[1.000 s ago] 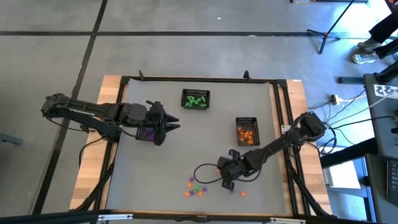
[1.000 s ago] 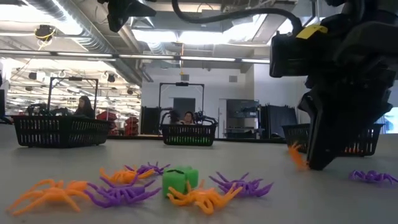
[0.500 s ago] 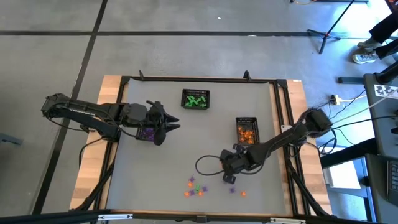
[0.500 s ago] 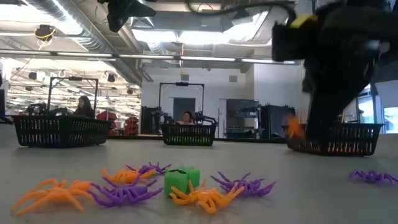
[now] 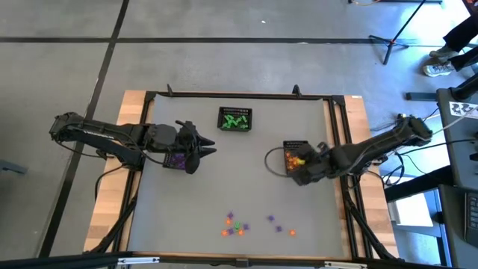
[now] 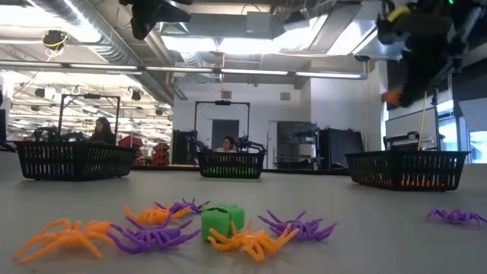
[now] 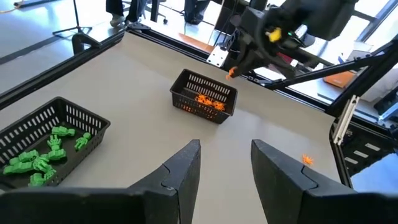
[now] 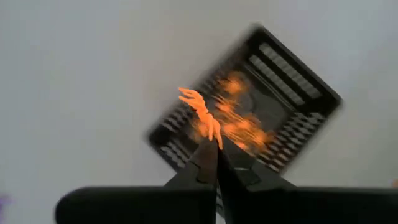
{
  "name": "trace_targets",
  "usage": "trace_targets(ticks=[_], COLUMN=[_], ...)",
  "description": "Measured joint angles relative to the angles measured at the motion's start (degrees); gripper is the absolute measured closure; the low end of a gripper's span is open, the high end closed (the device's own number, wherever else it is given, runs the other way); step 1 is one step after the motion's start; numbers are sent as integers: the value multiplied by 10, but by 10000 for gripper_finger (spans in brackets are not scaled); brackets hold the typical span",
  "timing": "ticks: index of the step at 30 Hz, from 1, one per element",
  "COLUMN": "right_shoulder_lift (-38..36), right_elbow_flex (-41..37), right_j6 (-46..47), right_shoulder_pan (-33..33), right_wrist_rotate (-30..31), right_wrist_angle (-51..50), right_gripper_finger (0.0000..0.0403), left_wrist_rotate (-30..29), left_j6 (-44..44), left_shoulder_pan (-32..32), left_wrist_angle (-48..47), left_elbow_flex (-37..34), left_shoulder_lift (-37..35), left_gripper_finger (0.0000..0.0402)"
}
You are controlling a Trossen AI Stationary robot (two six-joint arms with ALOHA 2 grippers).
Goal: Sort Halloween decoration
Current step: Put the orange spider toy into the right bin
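Right gripper (image 8: 213, 144) hangs over the basket of orange pieces (image 5: 296, 155), fingers pressed together on an orange spider (image 8: 200, 113) that sticks out past the tips. To finish well, I'd judge it should centre over the basket's middle, dip closer to the rim, then part the fingers so the light spider drops inside rather than bouncing out. Its arm reaches in from the table's right edge, stretched low and angled toward the basket. Left gripper (image 7: 225, 163) waits above the table's left half, fingers spread and empty. Green pieces sit in the far basket (image 5: 234, 119). Down front, a loose cluster of trinkets (image 5: 237, 225) waits unsorted: purple and orange spiders around a green cube (image 6: 221, 219).
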Motion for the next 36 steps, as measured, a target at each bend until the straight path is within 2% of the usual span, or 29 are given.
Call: trace_targets(ticks=[4, 7, 16, 19, 25, 31, 36], right_shoulder_lift=[-53, -76, -112, -116, -92, 2, 103], right_elbow_flex=[-47, -63, -63, -63, -62, -62, -62], right_j6=[14, 24, 23, 7, -67, -45, -20], right_shoulder_pan=[-31, -48, -53, -45, 48, 172, 252], right_wrist_rotate=[-44, -62, -84, -108, -129, -154, -203], right_wrist_angle=[8, 9, 16, 70, 282, 354, 447], right_gripper_finger=[401, 384, 245, 217, 221, 252, 260], left_wrist_rotate=[0, 0, 0, 0, -1, -2, -16], left_j6=[-13, -13, -14, -14, -14, -14, -14], left_shoulder_pan=[0, 0, 0, 0, 0, 0, 0], left_wrist_angle=[0, 0, 0, 0, 0, 0, -1], left_elbow_flex=[0, 0, 0, 0, 0, 0, 0], left_shoulder_lift=[0, 0, 0, 0, 0, 0, 0], left_gripper_finger=[268, 268, 268, 268, 268, 268, 268])
